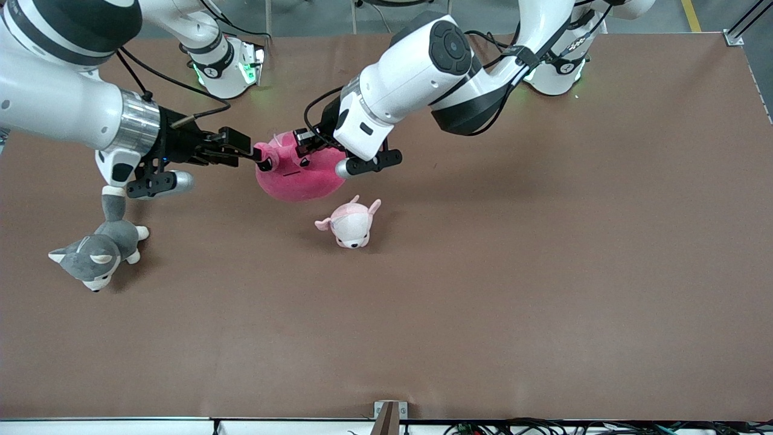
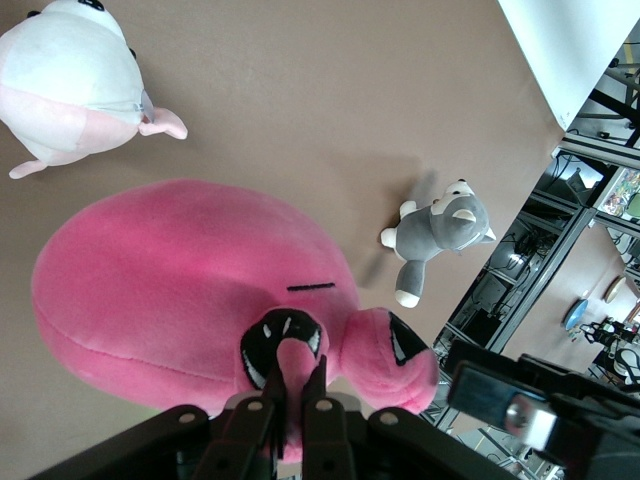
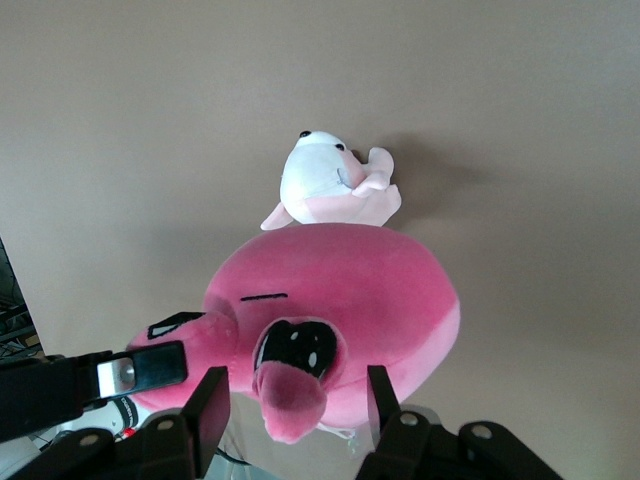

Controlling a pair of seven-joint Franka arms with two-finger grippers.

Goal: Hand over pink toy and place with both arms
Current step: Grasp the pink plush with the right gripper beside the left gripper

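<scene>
The pink toy [image 1: 296, 175], a round hot-pink plush with black eyes, hangs over the middle of the table, over the part toward the robots' bases. My left gripper [image 1: 302, 145] is shut on one of its pink ears, pinched between the jaws of the left gripper [image 2: 296, 372] in the left wrist view. My right gripper [image 1: 264, 159] reaches in from the right arm's end. In the right wrist view the right gripper [image 3: 292, 385] is open, its fingers [image 3: 205, 410] standing on either side of the toy's other ear flap [image 3: 290, 400] without touching it.
A small pale pink-and-white plush [image 1: 350, 225] lies on the brown table [image 1: 483, 272], nearer the front camera than the pink toy. A grey-and-white husky plush [image 1: 96, 251] lies toward the right arm's end, below the right arm's wrist.
</scene>
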